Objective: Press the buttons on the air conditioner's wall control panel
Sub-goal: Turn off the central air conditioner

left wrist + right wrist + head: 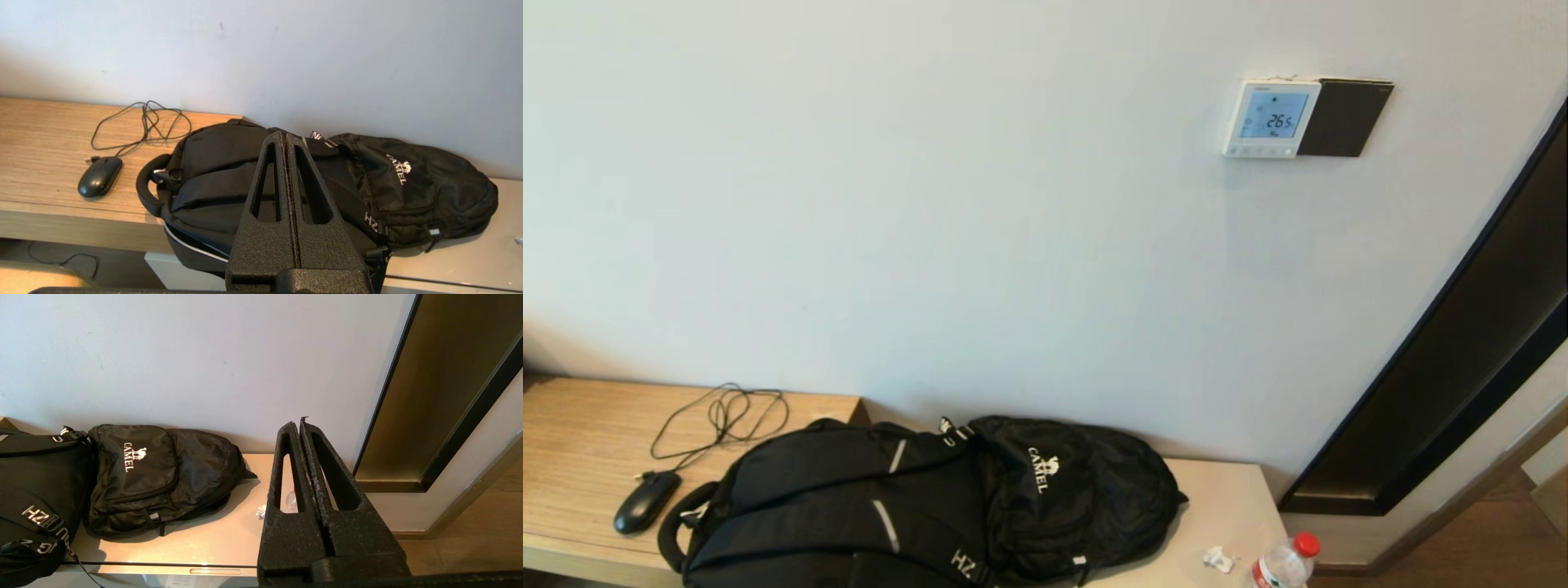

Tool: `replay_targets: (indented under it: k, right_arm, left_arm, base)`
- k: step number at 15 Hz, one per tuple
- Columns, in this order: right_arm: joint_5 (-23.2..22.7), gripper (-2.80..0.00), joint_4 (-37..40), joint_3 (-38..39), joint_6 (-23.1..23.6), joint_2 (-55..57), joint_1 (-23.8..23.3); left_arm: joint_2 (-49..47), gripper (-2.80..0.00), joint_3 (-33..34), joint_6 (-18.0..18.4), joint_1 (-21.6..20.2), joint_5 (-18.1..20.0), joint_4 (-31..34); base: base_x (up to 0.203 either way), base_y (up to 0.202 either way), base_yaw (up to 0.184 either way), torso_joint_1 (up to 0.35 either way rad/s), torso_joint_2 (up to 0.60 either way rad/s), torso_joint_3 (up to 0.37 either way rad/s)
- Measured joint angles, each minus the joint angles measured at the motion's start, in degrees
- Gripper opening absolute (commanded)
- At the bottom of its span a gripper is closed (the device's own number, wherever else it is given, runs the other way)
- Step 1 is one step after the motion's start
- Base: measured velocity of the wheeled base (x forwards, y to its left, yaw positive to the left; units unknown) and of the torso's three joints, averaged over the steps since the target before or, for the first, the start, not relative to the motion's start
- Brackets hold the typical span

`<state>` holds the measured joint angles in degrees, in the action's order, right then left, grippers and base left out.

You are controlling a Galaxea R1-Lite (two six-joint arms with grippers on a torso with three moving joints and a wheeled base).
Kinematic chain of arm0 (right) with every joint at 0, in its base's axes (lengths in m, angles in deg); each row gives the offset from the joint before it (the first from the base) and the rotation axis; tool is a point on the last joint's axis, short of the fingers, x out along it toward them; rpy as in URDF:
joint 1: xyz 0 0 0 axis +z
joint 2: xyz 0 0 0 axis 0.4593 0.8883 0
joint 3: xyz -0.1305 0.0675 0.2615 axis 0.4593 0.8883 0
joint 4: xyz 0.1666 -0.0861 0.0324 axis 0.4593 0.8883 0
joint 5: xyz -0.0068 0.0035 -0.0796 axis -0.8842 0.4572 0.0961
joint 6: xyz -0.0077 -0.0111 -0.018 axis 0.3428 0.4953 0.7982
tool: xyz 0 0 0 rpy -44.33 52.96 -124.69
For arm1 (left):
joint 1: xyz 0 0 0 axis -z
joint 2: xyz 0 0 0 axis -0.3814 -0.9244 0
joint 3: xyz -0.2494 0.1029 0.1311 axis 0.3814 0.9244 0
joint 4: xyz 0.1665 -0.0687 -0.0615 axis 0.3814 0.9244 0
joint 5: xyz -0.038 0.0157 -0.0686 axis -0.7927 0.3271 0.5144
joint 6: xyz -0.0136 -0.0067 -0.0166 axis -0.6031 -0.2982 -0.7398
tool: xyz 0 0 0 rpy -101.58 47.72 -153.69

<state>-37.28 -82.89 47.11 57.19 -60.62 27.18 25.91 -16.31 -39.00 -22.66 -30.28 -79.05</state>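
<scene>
The control panel (1272, 118) is sitting high on the wall, its screen glowing, with the buttons (1260, 150) lining its bottom edge beside a black plate (1346, 118). The left claw (287, 139) and right claw (299, 425) are both hanging closed, low over the bench (580, 433) and backpack (915, 506). Reaching up, a closed tip is likely risking hitting two small buttons together, or the plate.

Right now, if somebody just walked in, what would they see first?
Probably the air conditioner's wall control panel, glowing pale blue high on the wall beside a black plate. Next, the two black backpacks lying below on the bench, with a mouse left of them.
</scene>
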Motion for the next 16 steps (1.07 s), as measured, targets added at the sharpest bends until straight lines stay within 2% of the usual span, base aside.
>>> replay_targets:
  k: [4, 9, 13, 16]
  right_arm:
    - [-0.3, -2.80, -0.4, -0.9, 2.0, 0.0, 0.0]
    - [-1.6, -2.80, 1.8, -9.5, 2.1, 3.5, 0.1]
    - [-1.6, -2.80, 0.8, -17.7, 1.2, 14.8, 0.2]
    - [-1.6, -2.80, -5.2, -23.4, 0.6, 26.9, 0.3]
  left_arm:
    - [0.0, -2.80, 0.0, 0.0, 0.0, 0.0, 0.0]
    - [0.0, -2.80, 0.0, 0.0, 0.0, 0.0, 0.0]
    - [0.0, -2.80, 0.0, 0.0, 0.0, 0.0, 0.0]
    - [0.0, -2.80, 0.0, 0.0, 0.0, 0.0, 0.0]
  base:
    - [0.000, 0.000, 0.000, 0.000, 0.00, 0.000]
    - [0.000, 0.000, 0.000, 0.000, 0.00, 0.000]
    - [0.000, 0.000, 0.000, 0.000, 0.00, 0.000]
    - [0.000, 0.000, 0.000, 0.000, 0.00, 0.000]
